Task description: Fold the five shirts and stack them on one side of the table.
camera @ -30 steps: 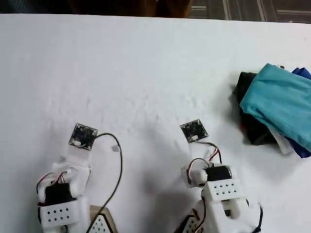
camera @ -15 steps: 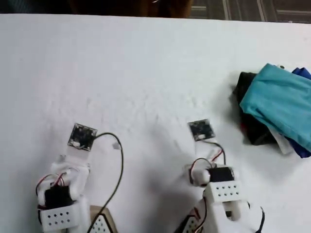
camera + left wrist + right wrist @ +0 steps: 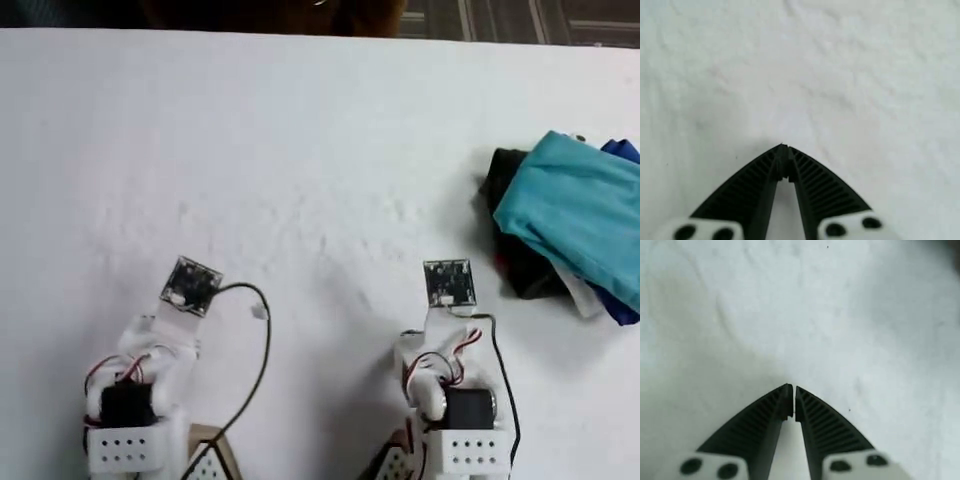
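White, slightly rumpled cloth covers the desk (image 3: pixel 300 150) from side to side, with a dark strip of floor (image 3: pixel 500 18) beyond its far edge. At the robot's right a pile of folded shirts (image 3: pixel 560 230) lies against the desk's side. A teal cotton shirt (image 3: pixel 575 215) lies on top, askew. A black garment (image 3: pixel 508 175) juts out beneath it toward the middle of the desk, and royal-blue fabric (image 3: pixel 622 150) shows at the pile's far corner. A white fabric corner (image 3: pixel 580 297) pokes out below, and a thin red sliver (image 3: pixel 499 262) sits just beside the black.

The left arm (image 3: pixel 130 420) and the right arm (image 3: pixel 450 425) both sit at the near edge, well apart from the pile. The left pincer (image 3: pixel 783 152) is clenched, its tips touching with nothing between them, over bare cloth. The right pincer (image 3: pixel 792 392) is closed to a hairline slit and is likewise empty.

With five colours gathered in one heap on one side, the task looks to be at or very near its end, and the arms look parked. If anything is left, it is probably squaring up the skewed teal top layer. That would fall to the right arm, the nearer one. It would have to reach well across and spread its pincer before touching the cloth.

The pile is cut off by the edge of the high view, so its full extent cannot be judged. The teal shirt covers most of what lies under it. Whether the red and the white are whole shirts or parts of another garment cannot be told, nor how neatly the lower ones are folded. A dark blur (image 3: pixel 956 246) at one corner of the right wrist view may be the pile, but too little of it shows to say.
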